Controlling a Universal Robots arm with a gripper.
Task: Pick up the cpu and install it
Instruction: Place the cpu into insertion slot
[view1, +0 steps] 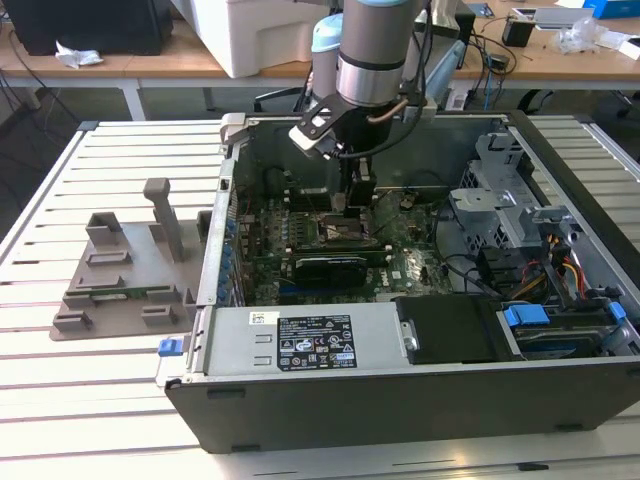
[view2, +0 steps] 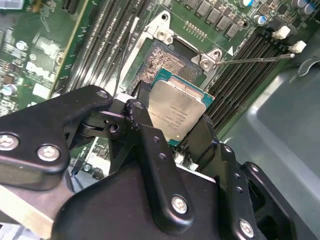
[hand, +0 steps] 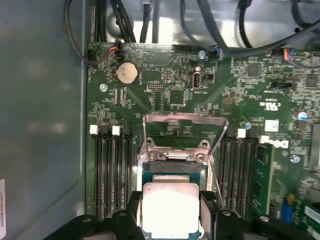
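Here the gripper (view2: 172, 116) clasps the cpu (view2: 176, 106) by opposite edges (silvery top showing) over the motherboard's (hand: 175, 95) open socket (view2: 167, 62).

You can count one cpu (hand: 170, 207), one gripper (hand: 171, 200), one motherboard (hand: 170, 95), one round coin cell (hand: 126, 74) and one metal socket frame (hand: 185, 122) in the first wrist view. The second wrist view gives you two white slot latches (view2: 282, 32). In the exterior view you have one open computer case (view1: 400, 400), one white label (view1: 315, 340) and one grey fixture tray (view1: 120, 285).

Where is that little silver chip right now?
In both wrist views the cpu sits between the jaws of the gripper, right at the open socket on the motherboard.
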